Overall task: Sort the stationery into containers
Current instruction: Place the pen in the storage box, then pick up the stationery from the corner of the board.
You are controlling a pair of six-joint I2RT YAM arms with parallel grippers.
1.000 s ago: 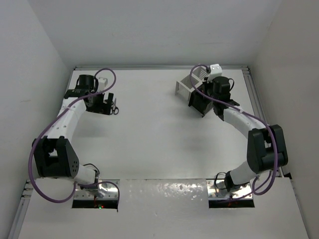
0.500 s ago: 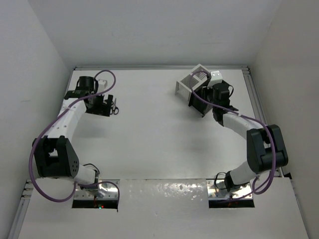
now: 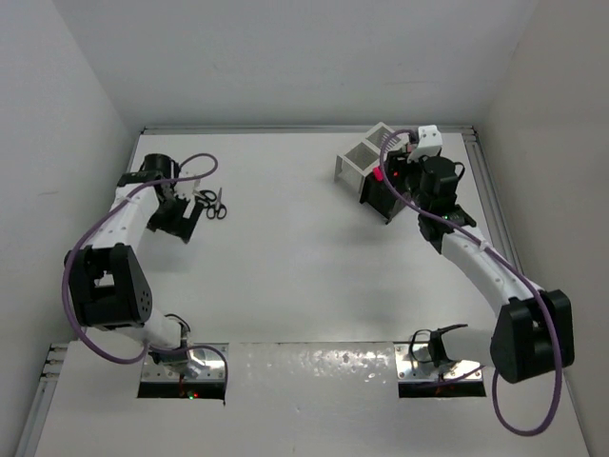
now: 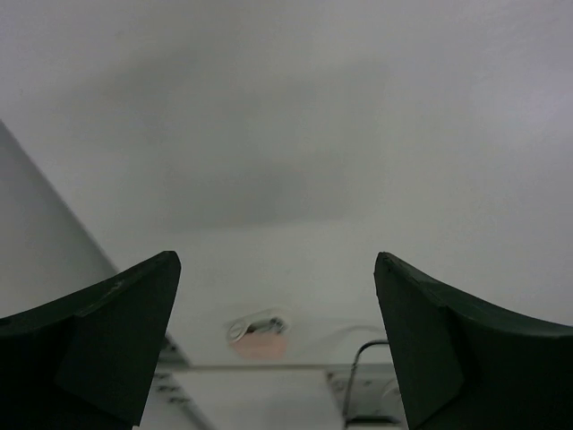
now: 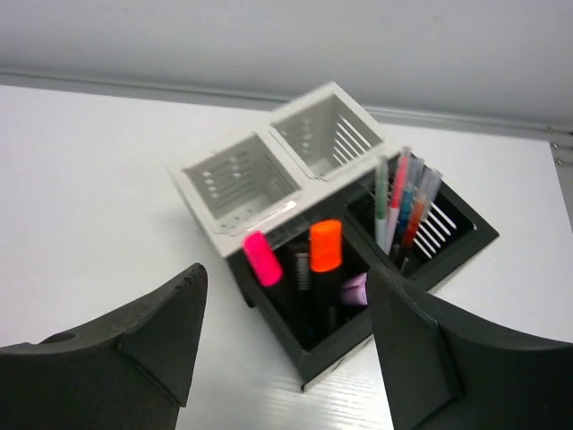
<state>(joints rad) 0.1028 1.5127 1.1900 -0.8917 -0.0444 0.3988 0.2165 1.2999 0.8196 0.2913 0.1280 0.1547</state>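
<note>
The scissors (image 3: pixel 214 204) lie on the bench (image 3: pixel 285 257), just right of the left end effector (image 4: pixel 276 262), which gapes wide and empty; their long axis is too small to read; the right end effector (image 5: pixel 285 273), also wide and empty, hangs far right of the scissors above the organiser (image 5: pixel 235 179); the left arm looks nearer.

The black box (image 5: pixel 338 351) hides most of the purple highlighter (image 5: pixel 355 288) and the lower ends of the pens (image 5: pixel 403 202).

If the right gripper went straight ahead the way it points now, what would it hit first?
Probably the orange highlighter in the near compartment of the black organiser box, beside the pink highlighter; both framed by the open right gripper, though depth is unclear.
</note>
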